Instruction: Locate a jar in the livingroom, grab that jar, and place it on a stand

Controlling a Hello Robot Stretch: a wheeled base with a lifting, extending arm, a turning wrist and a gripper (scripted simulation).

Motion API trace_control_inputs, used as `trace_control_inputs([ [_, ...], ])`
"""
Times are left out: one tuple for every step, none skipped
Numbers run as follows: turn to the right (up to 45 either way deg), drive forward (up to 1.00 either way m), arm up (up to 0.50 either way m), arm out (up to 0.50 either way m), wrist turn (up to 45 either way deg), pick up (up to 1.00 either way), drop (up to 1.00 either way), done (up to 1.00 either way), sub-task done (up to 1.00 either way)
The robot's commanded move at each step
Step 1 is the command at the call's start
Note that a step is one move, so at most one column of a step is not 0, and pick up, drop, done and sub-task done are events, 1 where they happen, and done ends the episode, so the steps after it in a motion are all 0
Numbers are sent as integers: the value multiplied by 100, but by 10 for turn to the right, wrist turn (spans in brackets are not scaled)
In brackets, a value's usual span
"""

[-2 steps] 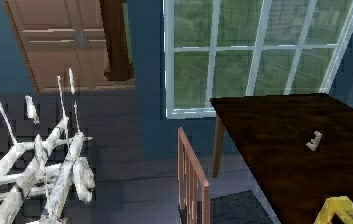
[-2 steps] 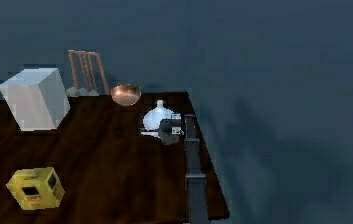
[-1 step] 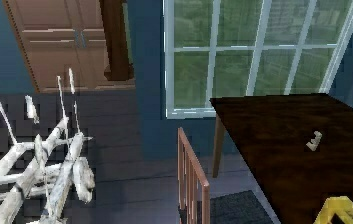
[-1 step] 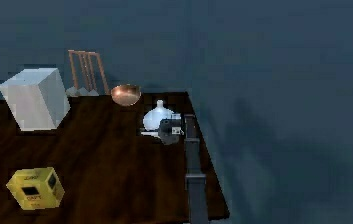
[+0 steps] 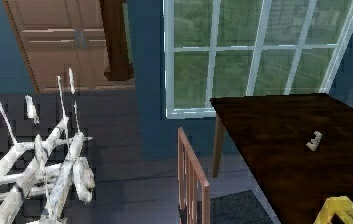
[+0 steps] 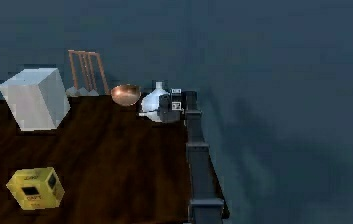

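A Stretch robot's dark arm [image 6: 205,170] is rising from the bottom edge of the arm side view, just right of centre, and is ending at the far edge of a dark wooden counter [image 6: 104,150]. The claw [image 6: 167,108] is sitting at the arm's tip, right against a pale, round-bodied jar [image 6: 157,98] with a narrow neck, a little left of the frame's centre. With the jar showing at the claw's far end and the counter under it, it cannot be told whether the claw is grasping anything or whether the two are touching.

A copper bowl [image 6: 125,95] is standing just left of the jar. A chair back [image 6: 86,70] is showing behind the counter's far edge at upper left, a large white box [image 6: 36,97] is sitting at the left, and a yellow box [image 6: 34,187] is lying at lower left. A plain blue wall [image 6: 284,80] is taking up the right half of the frame.

In the forward view, the same counter is occupying the lower right, with a small white object [image 5: 313,141] on it. A white-framed window [image 5: 254,55] is showing greenery at upper right, a brown panelled door [image 5: 69,40] is standing at upper left, and a tangle of white branch-like rods [image 5: 44,165] is lying at lower left.
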Motion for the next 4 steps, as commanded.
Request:
trace_control_inputs([
  [0,0,16,0,0,0,0,0,0],
  [0,0,0,0,-450,0,0,0,0],
  [0,0,0,0,-450,0,0,0,0],
  [0,0,0,0,-150,0,0,0,0],
])
